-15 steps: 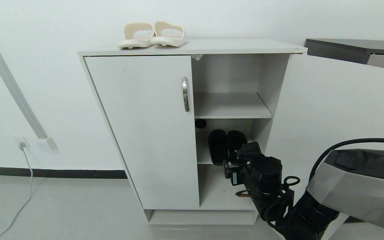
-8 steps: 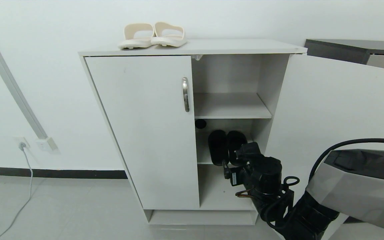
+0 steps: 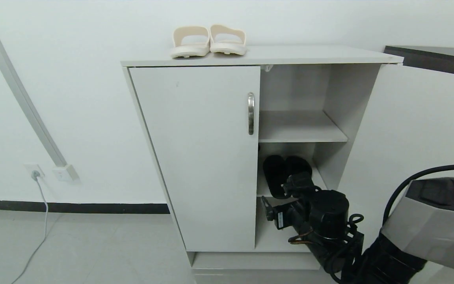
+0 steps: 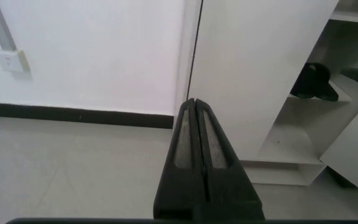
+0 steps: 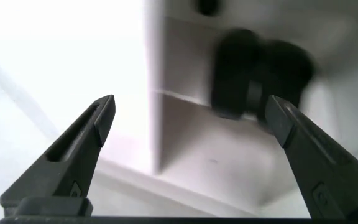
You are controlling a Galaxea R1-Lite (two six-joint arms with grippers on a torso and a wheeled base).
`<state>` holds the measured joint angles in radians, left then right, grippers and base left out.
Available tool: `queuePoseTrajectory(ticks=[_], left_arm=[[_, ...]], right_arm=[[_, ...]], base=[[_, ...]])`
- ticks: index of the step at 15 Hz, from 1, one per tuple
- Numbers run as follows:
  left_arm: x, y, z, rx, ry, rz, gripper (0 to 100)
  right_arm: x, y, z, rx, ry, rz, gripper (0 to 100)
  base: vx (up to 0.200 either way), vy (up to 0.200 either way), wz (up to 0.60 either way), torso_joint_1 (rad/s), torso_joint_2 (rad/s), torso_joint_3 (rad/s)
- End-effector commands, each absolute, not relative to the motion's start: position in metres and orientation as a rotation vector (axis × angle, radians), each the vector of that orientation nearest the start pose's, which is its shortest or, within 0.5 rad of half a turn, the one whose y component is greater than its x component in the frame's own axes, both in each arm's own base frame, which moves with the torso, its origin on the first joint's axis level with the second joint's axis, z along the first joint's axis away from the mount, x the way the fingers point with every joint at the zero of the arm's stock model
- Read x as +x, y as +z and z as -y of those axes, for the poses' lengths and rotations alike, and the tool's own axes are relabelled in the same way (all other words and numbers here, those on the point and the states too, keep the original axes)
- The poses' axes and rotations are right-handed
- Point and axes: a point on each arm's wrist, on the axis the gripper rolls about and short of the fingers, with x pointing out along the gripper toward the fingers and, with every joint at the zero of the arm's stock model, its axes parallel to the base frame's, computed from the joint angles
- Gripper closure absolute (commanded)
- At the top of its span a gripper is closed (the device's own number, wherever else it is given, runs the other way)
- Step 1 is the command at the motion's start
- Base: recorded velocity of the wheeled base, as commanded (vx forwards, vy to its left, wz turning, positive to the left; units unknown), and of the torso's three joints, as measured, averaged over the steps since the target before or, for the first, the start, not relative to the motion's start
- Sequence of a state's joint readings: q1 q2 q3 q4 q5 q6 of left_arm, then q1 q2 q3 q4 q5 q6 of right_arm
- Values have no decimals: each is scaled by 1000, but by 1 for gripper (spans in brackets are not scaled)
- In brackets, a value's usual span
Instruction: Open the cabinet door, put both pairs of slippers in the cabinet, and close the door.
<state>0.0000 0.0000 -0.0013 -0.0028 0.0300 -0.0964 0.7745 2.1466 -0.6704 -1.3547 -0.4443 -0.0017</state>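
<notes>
Right door open. Black slippers on middle shelf of cabinet; beige slippers on top. Right jaws apart, just before black pair. Left jaws together, facing closed door.

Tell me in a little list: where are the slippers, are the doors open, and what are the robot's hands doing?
black slippers: inside the cabinet, on the middle shelf
beige slippers: on top of the cabinet, side by side
right door: open
left door: shut
right gripper: open, empty, in front of the black slippers
left gripper: shut, empty, off to the left of the cabinet
left to do: beige slippers in, right door closed
</notes>
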Motion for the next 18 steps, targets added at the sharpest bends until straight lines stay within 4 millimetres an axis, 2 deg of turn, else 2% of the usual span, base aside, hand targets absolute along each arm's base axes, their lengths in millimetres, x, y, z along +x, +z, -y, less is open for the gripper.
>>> queuePoseTrajectory(ticks=[1,9,18], left_arm=[[-23,76,-1,-97,31,5,100],[-23,76,-1,-97,31,3,100],[-23,76,-1,-97,31,3,100]], right_arm=[[244,92,-237,-57,374,-74,0],[243,91,-238,-64,384,-77,0],[245,87,-238,-69,381,-82,0]], base=[[0,200,0,-2,7,-2],[0,200,0,2,3,2],[0,0,0,0,0,0]])
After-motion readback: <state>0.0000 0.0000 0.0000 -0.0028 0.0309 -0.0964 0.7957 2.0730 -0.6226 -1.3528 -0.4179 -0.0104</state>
